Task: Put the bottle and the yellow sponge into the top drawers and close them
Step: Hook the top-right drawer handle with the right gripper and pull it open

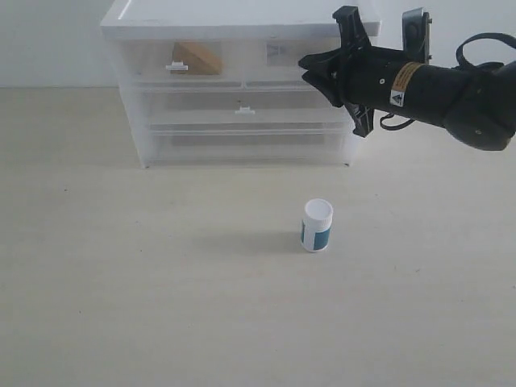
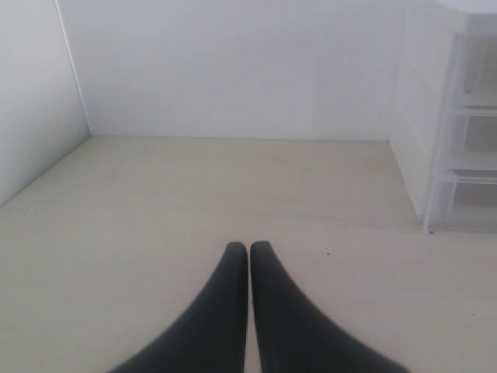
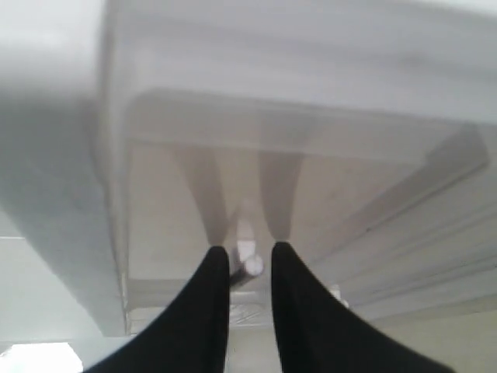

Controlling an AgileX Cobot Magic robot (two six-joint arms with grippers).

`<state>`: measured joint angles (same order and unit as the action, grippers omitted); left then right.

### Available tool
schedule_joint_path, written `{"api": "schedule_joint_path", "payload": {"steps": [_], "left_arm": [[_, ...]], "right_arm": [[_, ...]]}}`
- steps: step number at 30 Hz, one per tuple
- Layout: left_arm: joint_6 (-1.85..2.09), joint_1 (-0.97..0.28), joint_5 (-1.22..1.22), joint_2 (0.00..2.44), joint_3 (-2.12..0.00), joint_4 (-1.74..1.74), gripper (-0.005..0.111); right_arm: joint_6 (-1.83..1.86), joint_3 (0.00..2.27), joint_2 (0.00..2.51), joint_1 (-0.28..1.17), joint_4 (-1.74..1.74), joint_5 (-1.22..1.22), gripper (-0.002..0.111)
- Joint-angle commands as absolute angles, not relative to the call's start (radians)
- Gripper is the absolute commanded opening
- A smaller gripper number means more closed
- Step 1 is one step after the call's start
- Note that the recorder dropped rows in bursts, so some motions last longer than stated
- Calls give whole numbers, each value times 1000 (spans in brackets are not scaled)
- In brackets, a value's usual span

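Your left end effector [image 2: 248, 250] hangs well above the bare surface [image 2: 155, 202], its fingers pressed together and holding nothing. In the exterior view the cabinet [image 1: 242, 20] stands at the back. Its top left drawer [image 1: 149, 60] is pushed in, with the yellow sponge [image 1: 199, 58] lying inside behind the front. The bottle [image 1: 317, 226] stands upright on the surface, out in front of the cabinet and well apart from it. Your right end effector [image 1: 305, 68] is up against the top right drawer [image 1: 270, 68]. Its fingers are a narrow gap apart, with the white clip handle [image 3: 246, 233] in that gap. You cannot tell whether they pinch it.
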<state>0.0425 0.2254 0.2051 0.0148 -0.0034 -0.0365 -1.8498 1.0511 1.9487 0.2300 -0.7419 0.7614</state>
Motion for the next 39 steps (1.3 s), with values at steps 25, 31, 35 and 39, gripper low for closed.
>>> {"api": "schedule_joint_path", "payload": {"steps": [25,31,35,39], "left_arm": [[33,223,201,19,0,-43,4],[33,223,201,19,0,-43,4],[33,223,201,19,0,-43,4],[33,223,201,19,0,-43,4]], "right_arm": [[-1769,1059,1947,229,-728,914,0],[-1683,875,1886,229,-711,1012,0],[-1549,695,1814,229,-706,1184,0],[-1409,583,1775,229,-747,1183,0]]}}
